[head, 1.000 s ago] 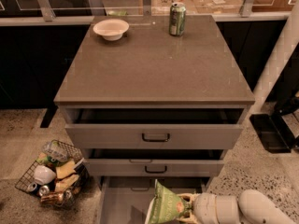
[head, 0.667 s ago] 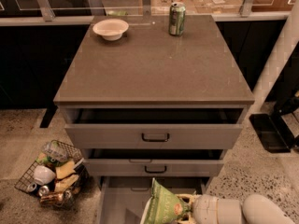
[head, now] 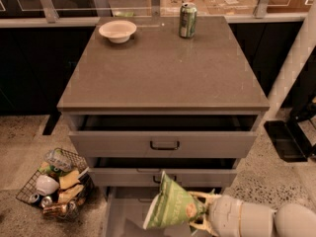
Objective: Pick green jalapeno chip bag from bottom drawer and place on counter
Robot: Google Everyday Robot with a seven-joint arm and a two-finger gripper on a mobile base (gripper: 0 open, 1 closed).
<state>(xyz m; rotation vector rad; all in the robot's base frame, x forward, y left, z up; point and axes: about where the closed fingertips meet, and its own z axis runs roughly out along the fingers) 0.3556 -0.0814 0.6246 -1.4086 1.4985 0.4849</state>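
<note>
The green jalapeno chip bag (head: 172,203) is light green with white edges and hangs above the open bottom drawer (head: 121,212), in front of the middle drawer. My gripper (head: 201,212) comes in from the lower right on a white arm and is shut on the bag's right end. The counter (head: 163,65) is the grey-brown top of the cabinet, well above the bag.
A white bowl (head: 117,31) and a green soda can (head: 187,20) stand at the back of the counter. The two upper drawers (head: 164,142) are pulled partly out. A wire basket (head: 53,184) of trash sits on the floor at the left.
My gripper has lifted the chip bag a little higher and moved it slightly left over the bottom drawer.
</note>
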